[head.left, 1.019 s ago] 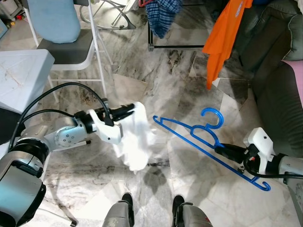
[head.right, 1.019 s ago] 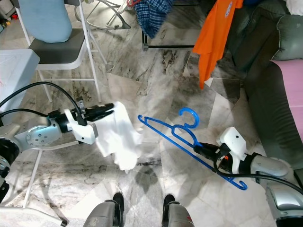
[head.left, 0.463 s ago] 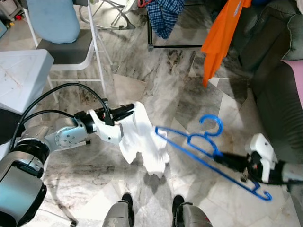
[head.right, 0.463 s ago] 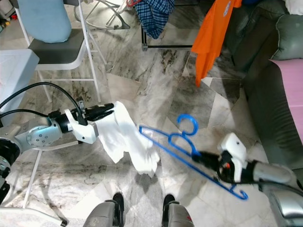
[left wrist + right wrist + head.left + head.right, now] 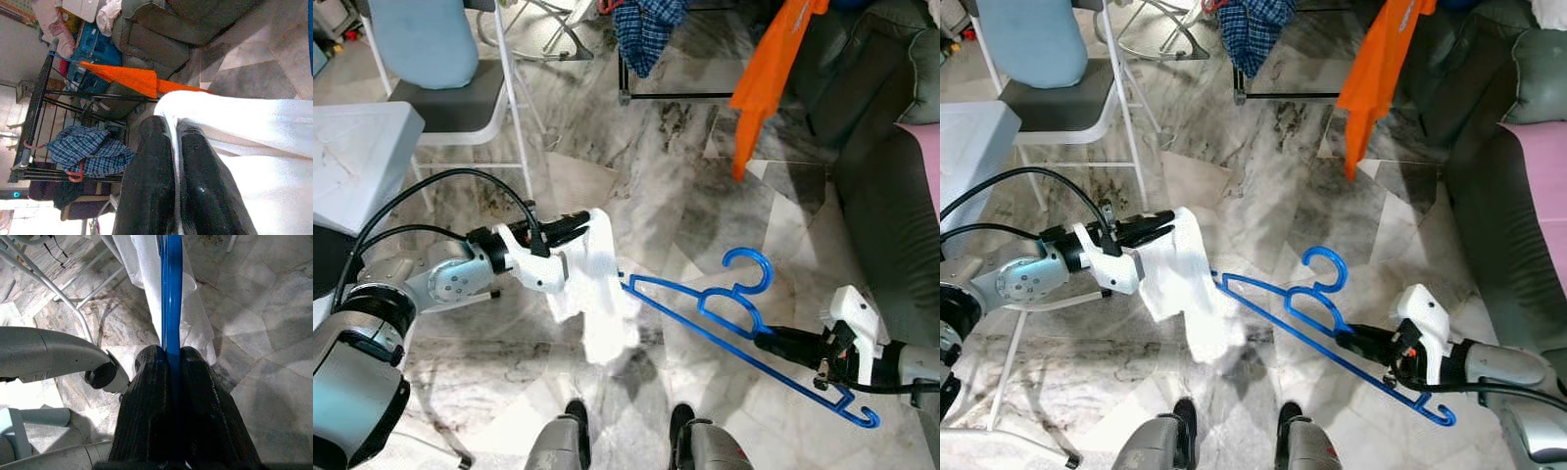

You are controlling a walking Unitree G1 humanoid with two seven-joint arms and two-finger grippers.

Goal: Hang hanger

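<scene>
A blue plastic hanger [image 5: 729, 315] hangs in the air over the marble floor, its hook up and its long bar slanting down to the right. My right gripper [image 5: 775, 342] is shut on the bar right of its middle; the wrist view shows both fingers [image 5: 146, 421] pinching the blue bar [image 5: 171, 293]. A white garment [image 5: 597, 294] dangles from my left gripper [image 5: 570, 225], which is shut on its top edge [image 5: 171, 122]. The hanger's left tip touches or enters the cloth; I cannot tell which.
A white folding chair [image 5: 450, 88] with a light blue cushion stands at the back left, beside a white table [image 5: 352, 157]. An orange shirt [image 5: 769, 78] and a checked garment [image 5: 646, 29] hang on a black rack behind. A dark sofa [image 5: 891, 186] lines the right.
The hanger's left tip has moved left into the white garment's side. The cloth, swung out to the right half a second ago, now hangs straighter under my left gripper.
</scene>
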